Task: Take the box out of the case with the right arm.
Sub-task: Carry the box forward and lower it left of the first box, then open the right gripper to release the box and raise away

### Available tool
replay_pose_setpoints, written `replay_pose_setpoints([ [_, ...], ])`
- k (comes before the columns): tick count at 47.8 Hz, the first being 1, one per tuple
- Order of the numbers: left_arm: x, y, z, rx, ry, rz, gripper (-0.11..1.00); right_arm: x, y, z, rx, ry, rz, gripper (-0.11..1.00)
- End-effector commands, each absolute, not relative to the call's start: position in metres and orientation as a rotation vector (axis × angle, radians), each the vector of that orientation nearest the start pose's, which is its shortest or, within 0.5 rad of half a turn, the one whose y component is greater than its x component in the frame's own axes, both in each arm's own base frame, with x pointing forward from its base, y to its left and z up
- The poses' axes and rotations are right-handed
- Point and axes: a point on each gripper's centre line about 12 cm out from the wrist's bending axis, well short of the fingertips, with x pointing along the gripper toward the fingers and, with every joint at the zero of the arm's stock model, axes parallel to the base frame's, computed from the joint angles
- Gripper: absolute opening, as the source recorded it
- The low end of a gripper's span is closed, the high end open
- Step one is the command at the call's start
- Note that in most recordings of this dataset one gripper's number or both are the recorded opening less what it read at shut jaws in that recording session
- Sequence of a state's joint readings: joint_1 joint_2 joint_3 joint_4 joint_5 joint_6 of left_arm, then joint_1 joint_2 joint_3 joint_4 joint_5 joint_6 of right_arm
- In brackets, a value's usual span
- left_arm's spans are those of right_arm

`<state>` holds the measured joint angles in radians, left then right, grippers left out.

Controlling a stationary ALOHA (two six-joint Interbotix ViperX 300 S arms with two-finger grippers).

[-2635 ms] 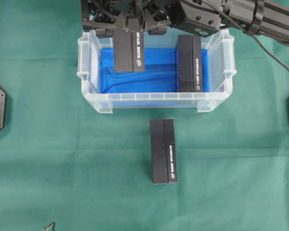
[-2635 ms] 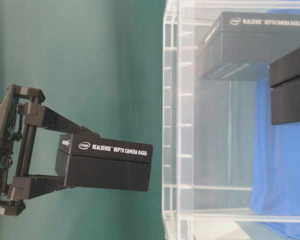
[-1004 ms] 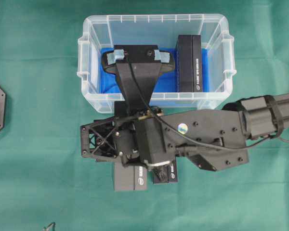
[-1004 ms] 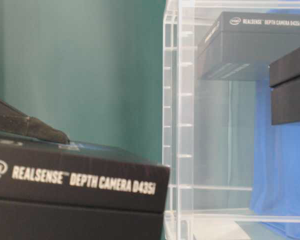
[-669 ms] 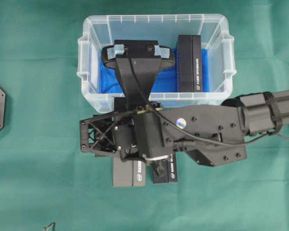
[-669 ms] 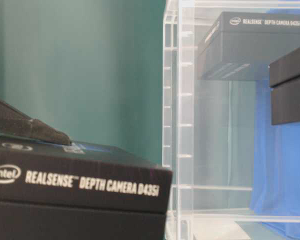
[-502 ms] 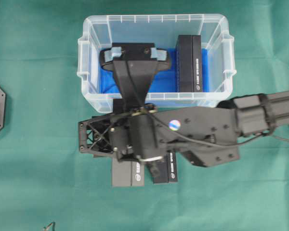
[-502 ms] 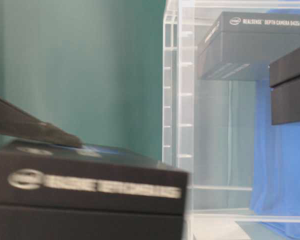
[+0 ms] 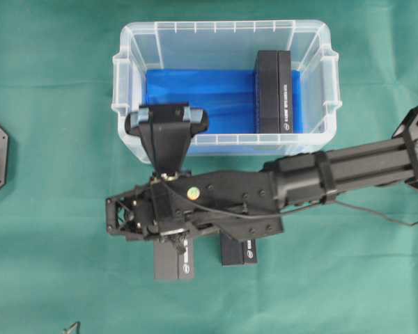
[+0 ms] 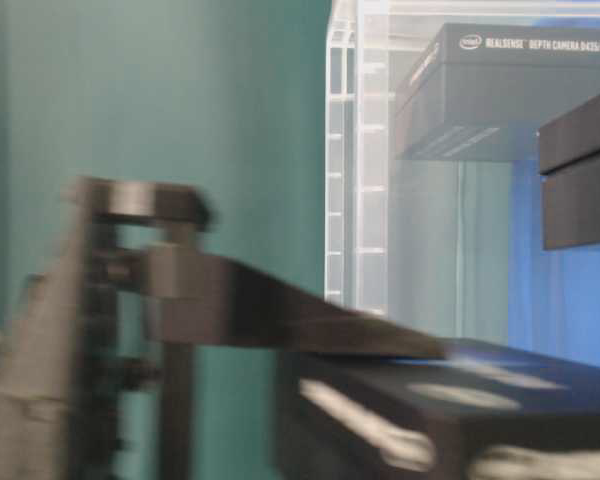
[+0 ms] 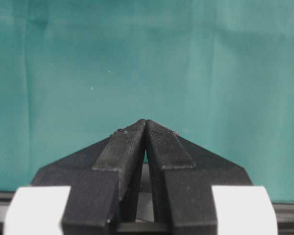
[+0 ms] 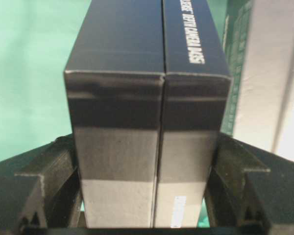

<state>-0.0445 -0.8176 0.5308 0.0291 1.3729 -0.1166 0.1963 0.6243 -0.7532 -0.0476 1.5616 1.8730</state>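
Box [image 9: 174,264] is clear of the case [image 9: 129,56], clamped between the right gripper [image 12: 146,215] fingers at lower-centre frame over green cloth, beside another box [image 9: 238,252]; release looks left, one box [image 9: 274,90] remains inside.

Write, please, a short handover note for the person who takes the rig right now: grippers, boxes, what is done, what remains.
Right gripper: shut on a RealSense camera box, outside the case, over the green cloth.
Left gripper: shut, empty, over bare cloth.
A second box lies on the cloth beside the held one; the third box remains in the case, at its right side.
Done: held box is out of the case.
Left: set it down and release; probably fetch the third box.
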Motion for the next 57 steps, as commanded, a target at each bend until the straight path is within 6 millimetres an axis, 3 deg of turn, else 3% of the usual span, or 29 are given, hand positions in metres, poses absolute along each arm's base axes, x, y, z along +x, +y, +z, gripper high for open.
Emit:
replay_pose_setpoints([
  [1, 0.166, -0.004, 0.363, -0.057, 1.060, 0.042, 0.02, 0.528, 0.103, 0.258, 1.389, 1.041, -1.133, 0.67],
  [8, 0.166, -0.004, 0.363, -0.057, 1.060, 0.042, 0.02, 0.532, 0.105, 0.227, 1.413, 1.049, -1.113, 0.67],
  [18, 0.167, -0.004, 0.363, -0.057, 1.062, 0.042, 0.02, 0.531, 0.101, 0.205, 1.424, 1.051, -1.121, 0.67],
  [57, 0.166, -0.004, 0.362, -0.057, 1.062, 0.042, 0.02, 0.535, 0.098, 0.204, 1.433, 1.036, -1.091, 0.67],
])
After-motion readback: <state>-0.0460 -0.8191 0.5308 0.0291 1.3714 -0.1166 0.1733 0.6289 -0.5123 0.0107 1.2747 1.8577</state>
